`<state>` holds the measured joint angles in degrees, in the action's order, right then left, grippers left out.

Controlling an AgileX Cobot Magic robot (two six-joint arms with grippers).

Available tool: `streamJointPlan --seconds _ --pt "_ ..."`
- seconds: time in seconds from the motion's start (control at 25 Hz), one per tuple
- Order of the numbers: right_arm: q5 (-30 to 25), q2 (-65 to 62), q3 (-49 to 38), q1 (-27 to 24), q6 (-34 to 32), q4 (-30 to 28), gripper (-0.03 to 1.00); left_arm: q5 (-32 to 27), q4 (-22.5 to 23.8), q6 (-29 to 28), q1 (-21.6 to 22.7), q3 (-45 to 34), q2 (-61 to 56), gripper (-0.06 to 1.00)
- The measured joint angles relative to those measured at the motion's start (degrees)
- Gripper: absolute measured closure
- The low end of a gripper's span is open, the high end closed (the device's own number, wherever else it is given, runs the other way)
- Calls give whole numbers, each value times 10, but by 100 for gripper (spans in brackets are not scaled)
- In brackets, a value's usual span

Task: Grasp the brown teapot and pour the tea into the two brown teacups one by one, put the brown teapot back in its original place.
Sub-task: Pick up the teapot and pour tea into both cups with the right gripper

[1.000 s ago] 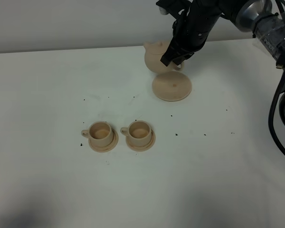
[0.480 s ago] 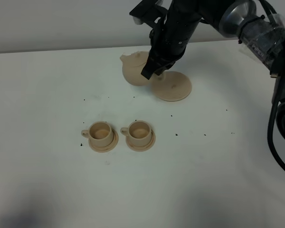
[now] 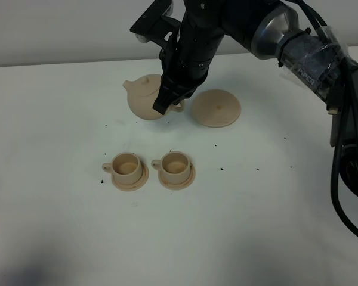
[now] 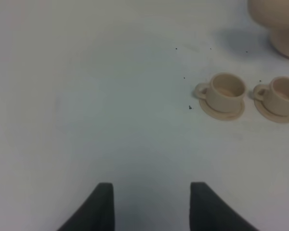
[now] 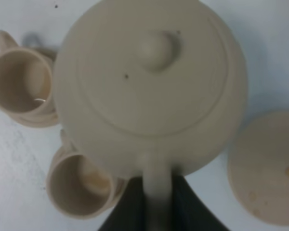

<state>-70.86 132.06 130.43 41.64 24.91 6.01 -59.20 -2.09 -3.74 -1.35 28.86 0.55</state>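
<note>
Right wrist view, up close: right gripper [image 5: 156, 204] pinched tight on the brown teapot's [image 5: 149, 86] loop handle, holding it clear of its saucer [image 3: 215, 108] near the table's far edge, spout pointing past the two teacups [image 3: 126, 167], probably for pouring. Left gripper [image 4: 151, 207] spread, idle.

Exterior high: above, looking down on the whole table [image 3: 48, 238].
Left wrist: low, slanting down toward the two brown teacups [image 4: 226, 94], well off.
Right wrist: straight down, very close on the brown teapot [image 5: 149, 86].
Shared: teacups and teapot, all three.
</note>
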Motion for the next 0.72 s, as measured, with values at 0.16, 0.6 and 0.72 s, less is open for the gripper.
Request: streamJointPlan --seconds 0.16,0.6,0.72 --pt "6 -30 -69 2 -6 6 85 0 0 0 0 0 0 53" --pt "127 -168 -305 20 -10 -9 85 0 0 0 0 0 0 53" --pt "136 -168 -314 48 -21 -26 85 0 0 0 0 0 0 53"
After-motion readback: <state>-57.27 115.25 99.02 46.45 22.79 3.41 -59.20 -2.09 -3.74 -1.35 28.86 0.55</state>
